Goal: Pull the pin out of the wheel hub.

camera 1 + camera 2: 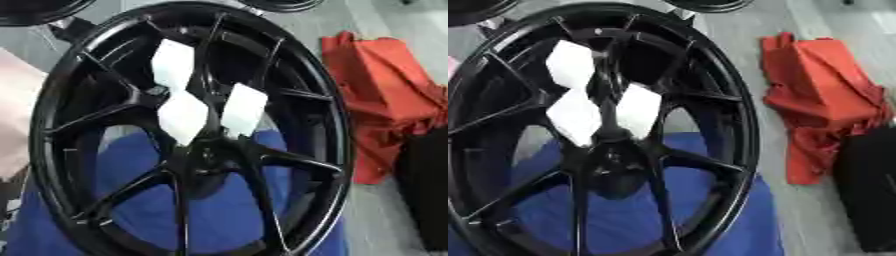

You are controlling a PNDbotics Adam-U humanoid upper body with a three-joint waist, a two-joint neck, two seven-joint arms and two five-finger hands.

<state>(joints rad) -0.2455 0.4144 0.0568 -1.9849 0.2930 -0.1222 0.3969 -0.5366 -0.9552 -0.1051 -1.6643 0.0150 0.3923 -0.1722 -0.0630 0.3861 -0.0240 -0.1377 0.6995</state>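
Blue cloth [219,210] lies nearest, under the lower half of the wheel [328,125]. The wheel is black, with thin spokes, and fills most of both views, its face turned up toward the camera.

Hub [206,155] sits at the spoke centre, dark on dark. No pin can be made out there; if present, it is lost against the black metal. Three white diamond-shaped patches [184,117] show just above the hub, between the spokes; cannot tell what they are, whether tags, foam or something seen through the gaps.

Hands: neither the left nor the right hand shows in either view, so their state cannot be told.

Judgement: the pull has not started. To do it well, find the pin first: tilt the head or bring a hand in slowly over the hub until the pin is picked out from the spokes. Approach from above between the spokes, pinch the pin head with thumb and fingers, and draw it straight along its own axis so it does not bind. The free hand could steady the rim.

Farther off, to the right: red cloth [824,95] crumpled on the grey floor [754,20], just beside the wheel.
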